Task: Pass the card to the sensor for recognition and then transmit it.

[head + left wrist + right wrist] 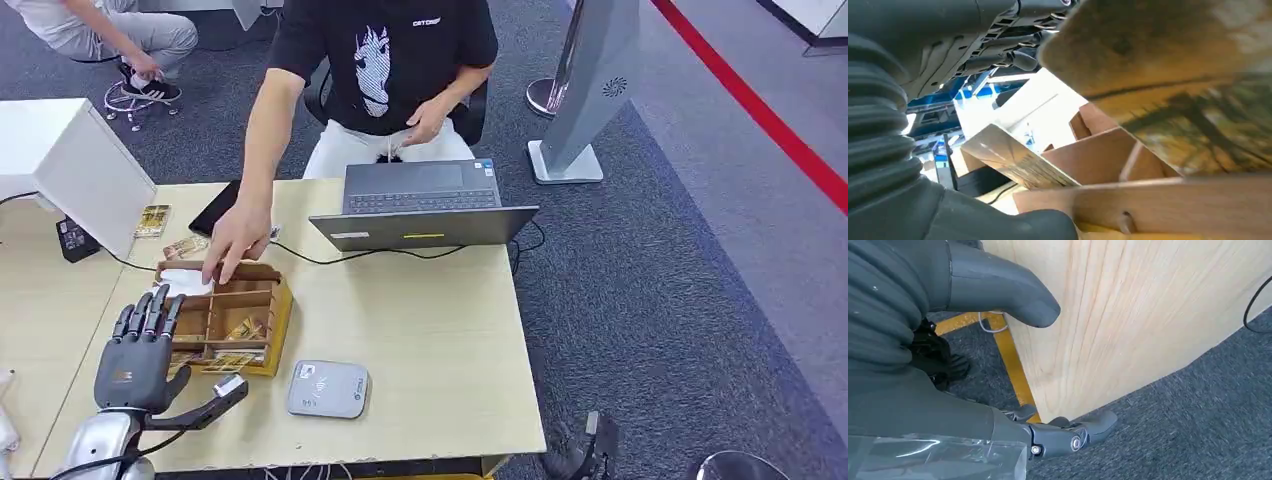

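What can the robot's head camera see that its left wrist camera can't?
Head view alone: the person's hand reaching into the wooden box, the grey sensor, the laptop, and the whole left hand with fingers spread over the box's near left side, holding nothing.

Left wrist view alone: a close look inside the box, where a card leans tilted against a divider.

Both: the wooden box and the left hand.
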Tool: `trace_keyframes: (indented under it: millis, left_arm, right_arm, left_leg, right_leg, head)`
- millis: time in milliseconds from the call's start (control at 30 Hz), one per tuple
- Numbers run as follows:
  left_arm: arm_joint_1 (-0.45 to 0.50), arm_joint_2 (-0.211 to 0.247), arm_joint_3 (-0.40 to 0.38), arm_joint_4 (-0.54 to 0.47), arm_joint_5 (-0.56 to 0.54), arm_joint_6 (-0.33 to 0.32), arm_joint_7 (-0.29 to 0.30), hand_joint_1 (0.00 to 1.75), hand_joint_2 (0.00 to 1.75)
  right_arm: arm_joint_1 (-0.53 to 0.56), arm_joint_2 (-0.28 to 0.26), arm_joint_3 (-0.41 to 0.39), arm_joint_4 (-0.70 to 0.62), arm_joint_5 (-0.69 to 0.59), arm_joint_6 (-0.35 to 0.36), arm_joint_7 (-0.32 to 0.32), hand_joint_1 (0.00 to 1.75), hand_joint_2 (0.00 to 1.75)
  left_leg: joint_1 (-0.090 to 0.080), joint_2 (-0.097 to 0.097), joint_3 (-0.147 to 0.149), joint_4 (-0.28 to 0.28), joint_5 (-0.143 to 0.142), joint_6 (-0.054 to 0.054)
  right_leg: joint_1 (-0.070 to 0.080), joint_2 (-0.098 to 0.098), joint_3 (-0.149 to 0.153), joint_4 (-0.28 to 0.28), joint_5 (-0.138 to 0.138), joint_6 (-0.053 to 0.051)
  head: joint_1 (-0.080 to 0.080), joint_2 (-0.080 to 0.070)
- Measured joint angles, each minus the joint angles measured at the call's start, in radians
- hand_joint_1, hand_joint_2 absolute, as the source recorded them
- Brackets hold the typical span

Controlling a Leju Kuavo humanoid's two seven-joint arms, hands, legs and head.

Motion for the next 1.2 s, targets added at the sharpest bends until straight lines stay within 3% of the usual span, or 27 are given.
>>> trace_keyframes:
  millis: [233,267,300,1200]
  left_arm:
    - [0.000,-0.004,0.000,0.017,0.000,0.008,-0.008,0.00,1.75]
    - [0.000,-0.005,0.000,0.019,0.000,0.008,-0.008,0.14,1.75]
    - [0.000,-0.005,0.000,0.021,0.000,0.008,-0.008,1.75,1.75]
    - [0.014,-0.005,0.013,0.019,0.002,0.010,-0.036,1.75,1.75]
  right_arm:
    - [0.000,0.000,0.002,0.000,-0.010,0.000,0.000,0.00,1.75]
    - [0.000,0.000,0.002,0.000,-0.010,0.000,0.000,0.00,1.75]
    - [0.000,0.000,0.003,0.000,-0.010,0.000,0.000,0.00,1.75]
    - [0.000,0.000,0.004,0.000,-0.011,0.000,0.000,0.00,1.75]
  left_leg:
    - [0.000,0.000,0.000,0.000,0.000,0.000]
    - [0.000,0.000,0.000,0.000,0.000,0.000]
    - [0.000,0.000,0.000,0.000,0.000,0.000]
    - [0.000,-0.003,-0.001,0.000,0.001,0.001]
  right_leg:
    - [0.000,0.000,0.000,0.000,0.000,0.000]
    - [0.000,0.000,0.000,0.000,0.000,0.000]
    - [0.000,0.000,0.000,0.000,0.000,0.000]
    - [0.000,-0.004,0.000,0.000,0.000,0.000]
  head:
    - [0.000,0.000]
    - [0.000,0.000]
    - [0.000,0.000]
    - [0.000,0.000]
